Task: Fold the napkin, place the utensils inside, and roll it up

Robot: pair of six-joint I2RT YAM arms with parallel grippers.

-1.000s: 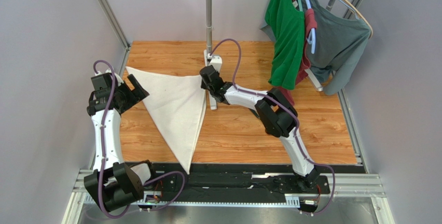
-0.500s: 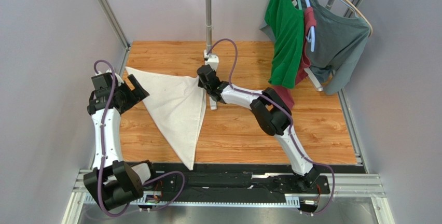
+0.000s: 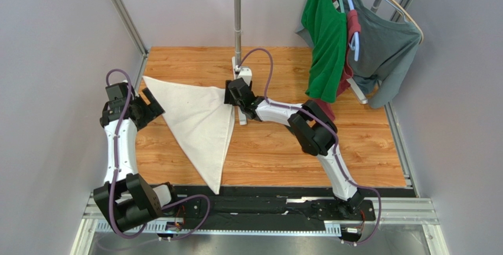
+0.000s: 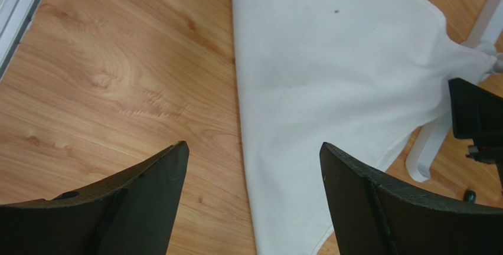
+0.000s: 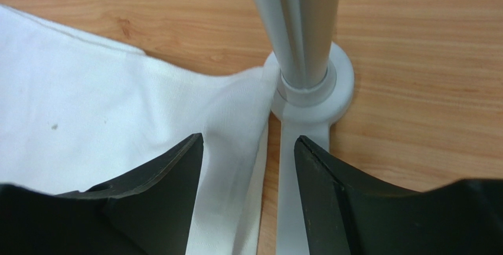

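Observation:
The white napkin lies folded into a triangle on the wooden table, one corner at the far left, one at the pole's foot, its long point toward the near edge. My right gripper is open above the napkin's right corner, nothing between its fingers, right by the stand's base. Over the bare wood by the cloth's left edge my left gripper stands open and empty. A utensil's dark handle shows partly from under my right arm.
A white pole stand rises at the back centre, its flat foot running toward me beside the napkin. A green shirt and a grey shirt hang from hangers at the back right.
My right gripper has opened, letting go of the napkin's right corner, which now lies by the pole base. The left gripper has come down slightly.

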